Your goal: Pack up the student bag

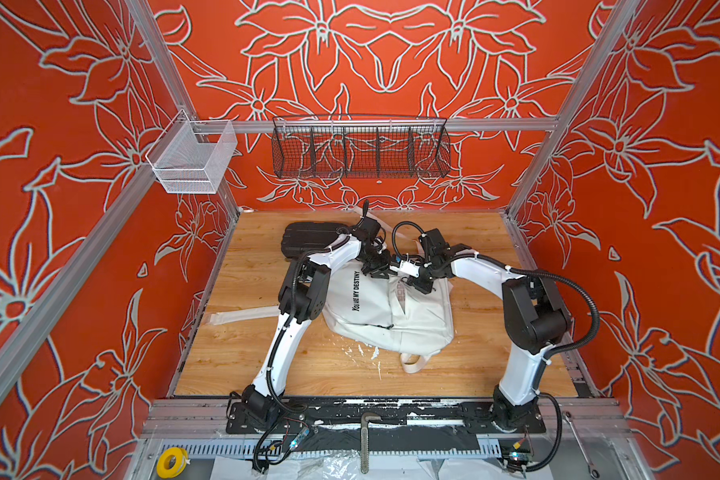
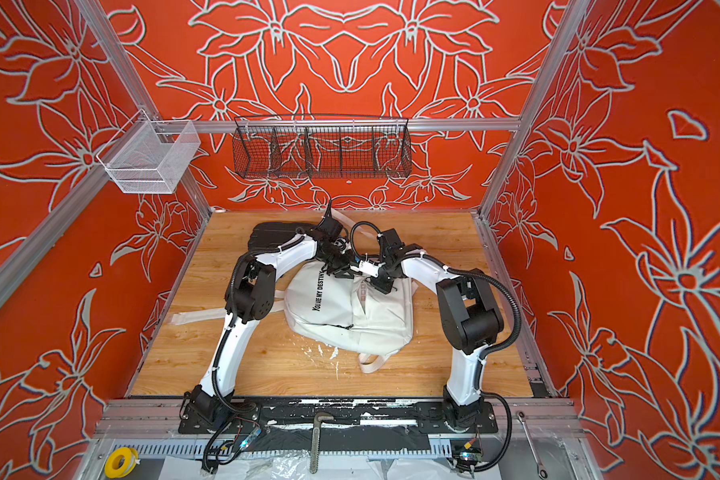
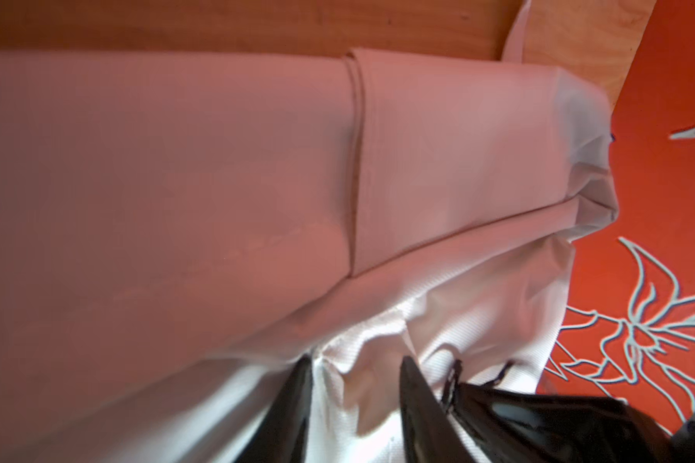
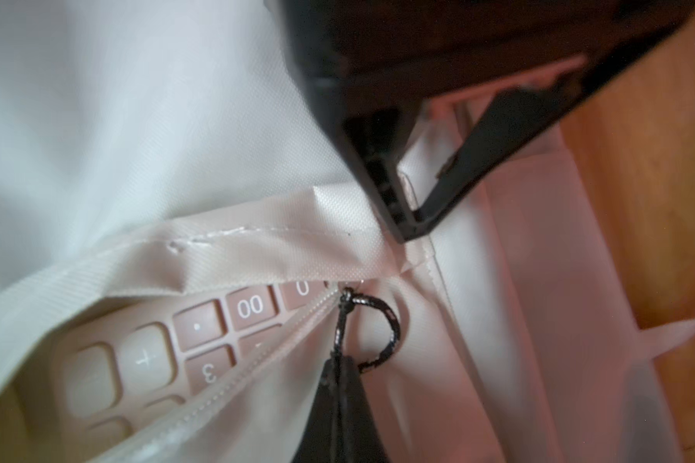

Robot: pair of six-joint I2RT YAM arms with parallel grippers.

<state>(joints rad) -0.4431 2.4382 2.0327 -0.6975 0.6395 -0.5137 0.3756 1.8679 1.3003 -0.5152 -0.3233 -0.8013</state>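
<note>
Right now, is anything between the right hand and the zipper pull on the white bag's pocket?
Nothing visible does. The right hand is shut on the black cord pull of the student bag. The left hand sits on the fabric just beyond the zipper's end, not between them.

Wood-grain tabletop [image 1: 225, 365] filling the lower centre, white student bag [image 1: 420, 320] lying mid-table, black case [image 1: 308, 237] behind it upper left, white flecks [image 1: 366, 353] below.

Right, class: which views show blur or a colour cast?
Both top views: student bag evenly lit, sharp. Left wrist view: its fabric soft, tinted pink. Right wrist view: calculator and zipper pull crisp, nearer fabric blurred.
</note>
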